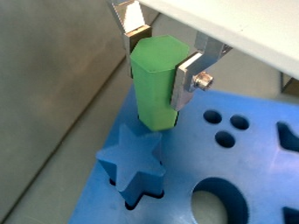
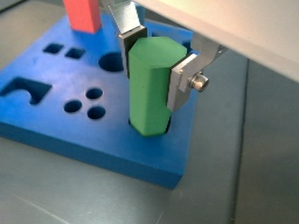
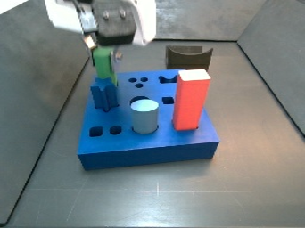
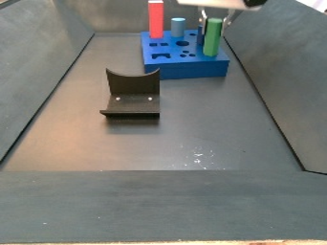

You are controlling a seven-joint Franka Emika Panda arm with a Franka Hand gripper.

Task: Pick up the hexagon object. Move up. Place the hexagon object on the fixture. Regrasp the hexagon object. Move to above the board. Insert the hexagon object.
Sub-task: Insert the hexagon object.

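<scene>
Closest to my wrist camera, the hexagon object (image 2: 156, 86) stands upright, clamped in my hand (image 2: 158, 52) near its top so its lower end is free to enter the board (image 2: 70, 109). It sits at the board's edge, apparently entering its hole.

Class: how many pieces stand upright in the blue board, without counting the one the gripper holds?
3: the blue star piece beside the gripper, the pale blue cylinder at the board's middle, and the red block beside it. None seems hidden.
</scene>
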